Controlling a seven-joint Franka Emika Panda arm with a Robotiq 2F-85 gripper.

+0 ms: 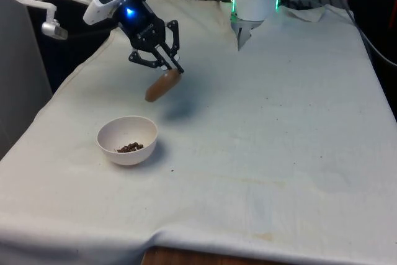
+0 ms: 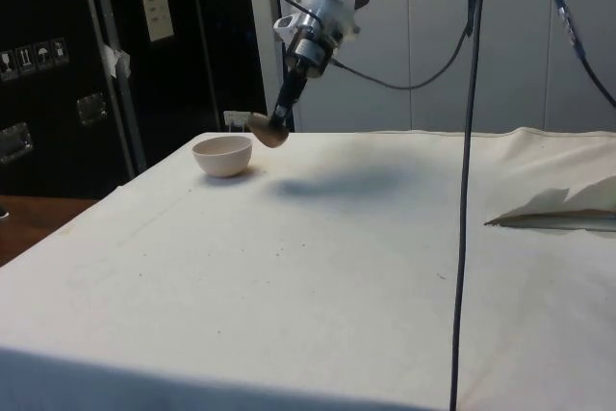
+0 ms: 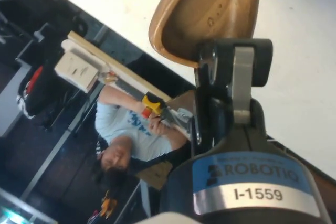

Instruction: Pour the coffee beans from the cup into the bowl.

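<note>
Gripper (image 1: 169,67) fingers clamp our brown wooden cup (image 1: 162,85) by its rim, tilted in the air just beyond the white bowl (image 1: 127,140) holding coffee beans (image 1: 129,148). We judge the cup light, stiff, smooth; a rim pinch could slip.

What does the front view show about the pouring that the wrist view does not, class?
Only the front view shows the white bowl on the cloth with coffee beans in it, below the tilted cup. Only the wrist view shows the cup's inside, with no beans, and a person beyond the table. Both show the gripper clamped on the brown cup.
</note>
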